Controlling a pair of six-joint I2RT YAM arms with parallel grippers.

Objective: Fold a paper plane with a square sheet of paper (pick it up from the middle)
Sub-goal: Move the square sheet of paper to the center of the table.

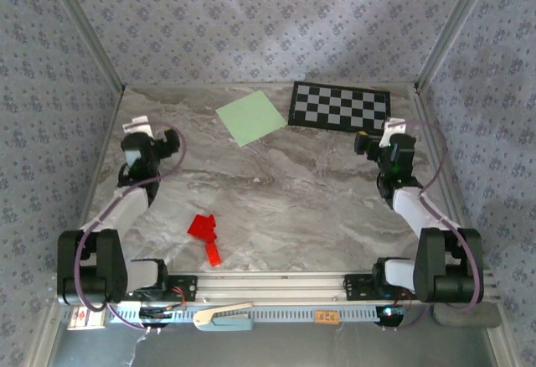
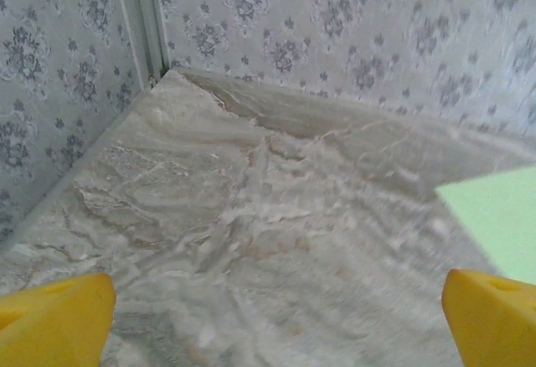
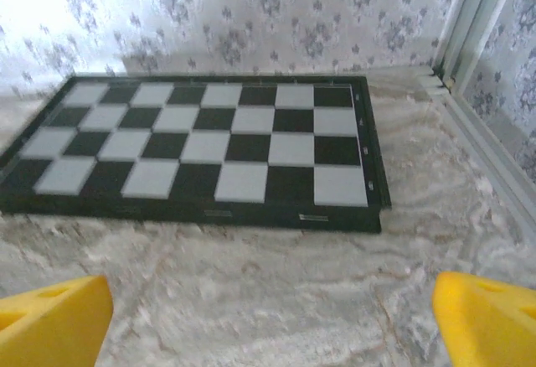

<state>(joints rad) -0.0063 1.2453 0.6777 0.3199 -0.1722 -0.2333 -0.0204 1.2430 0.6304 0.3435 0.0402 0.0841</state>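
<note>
Nothing is folded yet: the square sheet of paper (image 1: 251,117) lies flat at twelve o'clock on the bench (image 1: 318,208), beside the checkerboard (image 1: 339,106). Both arms' jaws stand released, empty. Next, probably, a pinch at its middle.

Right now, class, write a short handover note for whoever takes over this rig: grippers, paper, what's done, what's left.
Left gripper: open, empty, over bare table left of the sheet.
Right gripper: open, empty, facing the checkerboard.
Square sheet of paper: flat, unfolded, far middle of the table, just left of the checkerboard.
Done: no folds yet.
Left: pick the sheet up from its middle, then every fold.
</note>
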